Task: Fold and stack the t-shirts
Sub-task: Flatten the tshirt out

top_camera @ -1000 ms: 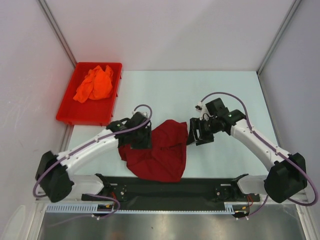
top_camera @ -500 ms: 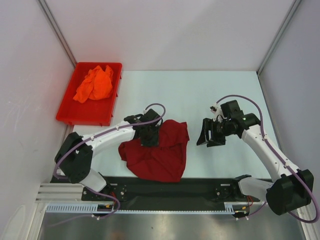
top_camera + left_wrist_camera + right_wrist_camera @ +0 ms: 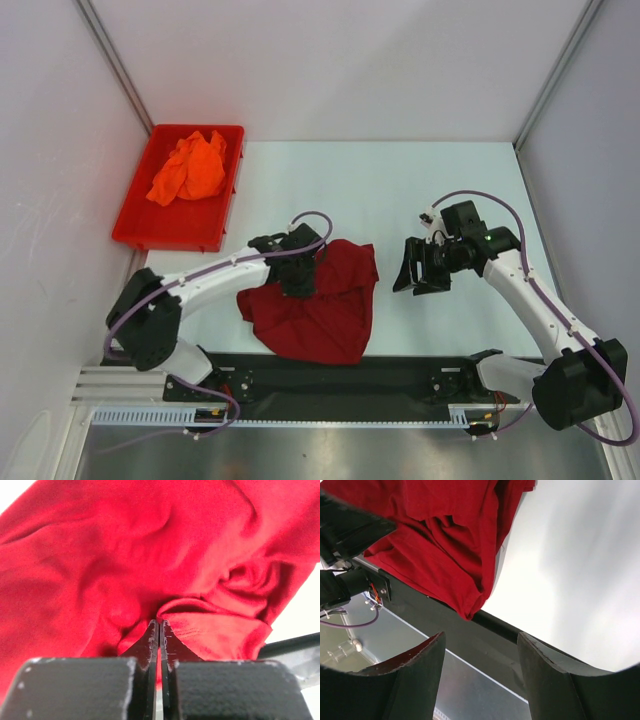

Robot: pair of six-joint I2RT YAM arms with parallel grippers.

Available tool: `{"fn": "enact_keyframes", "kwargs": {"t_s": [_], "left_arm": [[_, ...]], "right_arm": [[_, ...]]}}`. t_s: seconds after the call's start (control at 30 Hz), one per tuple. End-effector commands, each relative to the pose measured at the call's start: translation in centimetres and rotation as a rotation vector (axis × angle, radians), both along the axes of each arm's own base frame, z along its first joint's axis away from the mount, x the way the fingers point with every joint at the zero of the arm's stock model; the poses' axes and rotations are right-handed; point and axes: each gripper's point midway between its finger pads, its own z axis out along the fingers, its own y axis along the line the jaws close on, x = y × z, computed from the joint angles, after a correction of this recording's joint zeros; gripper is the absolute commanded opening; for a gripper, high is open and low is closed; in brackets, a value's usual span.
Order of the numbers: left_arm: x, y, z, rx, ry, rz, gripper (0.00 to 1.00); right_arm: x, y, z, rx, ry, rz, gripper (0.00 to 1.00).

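The maroon t-shirt (image 3: pixel 320 305) lies crumpled on the table in front of the arms, its near hem over the black strip. My left gripper (image 3: pixel 298 280) presses down on its upper left part. In the left wrist view the fingers (image 3: pixel 159 622) are shut together on a raised fold of the maroon cloth (image 3: pixel 125 555), with red showing in the slit between them. My right gripper (image 3: pixel 412 272) hovers open to the right of the shirt, apart from it and holding nothing (image 3: pixel 480 637); the shirt's edge (image 3: pixel 435 540) shows ahead of it. The orange t-shirt (image 3: pixel 190 167) sits bunched in the red bin.
The red plastic bin (image 3: pixel 130 235) stands at the table's back left corner. A black strip (image 3: pixel 420 378) runs along the near edge between the arm bases. White walls enclose the table on the left, back and right.
My left gripper moved right onto the shirt's upper part and closed on a fold. My right gripper drew back to the right, away from the shirt, staying open.
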Motion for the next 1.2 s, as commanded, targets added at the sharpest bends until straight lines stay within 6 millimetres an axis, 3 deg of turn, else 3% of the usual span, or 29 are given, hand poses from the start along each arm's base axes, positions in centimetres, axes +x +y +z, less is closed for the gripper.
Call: {"fn": "enact_keyframes", "kwargs": {"t_s": [0.0, 0.13, 0.4, 0.5, 0.67, 0.7, 0.8, 0.83, 0.87, 0.9, 0.97, 1.0, 1.07, 1.1, 1.17], "left_arm": [[0.2, 1.4, 3.1, -0.03, -0.12, 0.058, 0.0], [0.0, 3.0, 7.0, -0.101, -0.277, 0.069, 0.0], [-0.1, 2.6, 13.9, -0.315, -0.495, -0.006, 0.0], [0.2, 2.3, 18.4, -0.386, -0.602, -0.037, 0.0], [0.6, 3.1, 23.7, -0.409, -0.714, -0.043, 0.0], [0.9, 3.5, 26.0, -0.415, -0.758, -0.022, 0.0], [1.3, 5.8, 29.4, -0.392, -0.838, 0.064, 0.0], [1.0, 6.7, 32.2, -0.421, -0.888, 0.084, 0.0], [0.9, 7.4, 33.7, -0.429, -0.923, 0.102, 0.0], [0.6, 8.4, 36.9, -0.458, -0.986, 0.133, 0.0], [0.4, 9.4, 39.3, -0.446, -1.03, 0.138, 0.0], [-0.3, 10.3, 42.3, -0.478, -1.088, 0.14, 0.0], [-0.7, 10.7, 44.4, -0.493, -1.118, 0.132, 0.0], [-1.3, 11.4, 46.6, -0.519, -1.166, 0.129, 0.0], [-1.7, 11.5, 48.4, -0.544, -1.201, 0.112, 0.0]], "right_arm": [[0.0, 0.2, 0.4, 0.016, -0.016, 0.02, 0.65], [0.1, 0.8, 0.4, 0.026, -0.009, 0.032, 0.65], [1.0, 2.5, 0.2, 0.025, -0.006, 0.077, 0.66], [1.6, 3.1, 0.3, 0.049, -0.001, 0.069, 0.66], [3.2, 4.4, -0.4, 0.075, 0.03, 0.066, 0.66], [4.2, 4.7, -0.7, 0.066, 0.043, 0.063, 0.66], [6.4, 5.0, -0.9, 0.032, 0.045, 0.049, 0.69], [7.1, 4.9, -2.1, 0.009, 0.084, 0.038, 0.7], [7.4, 4.9, -2.3, 0.007, 0.099, 0.032, 0.73], [7.8, 5.1, -2.5, 0.007, 0.107, 0.03, 0.74], [9.0, 5.1, -2.9, -0.004, 0.106, 0.01, 0.75], [9.2, 5.1, -2.9, -0.003, 0.107, 0.006, 0.76], [10.0, 5.0, -2.7, -0.001, 0.089, -0.009, 0.76], [10.2, 5.0, -2.5, -0.001, 0.085, -0.02, 0.76], [10.8, 5.2, -1.8, 0.037, 0.065, -0.026, 0.75]]}}
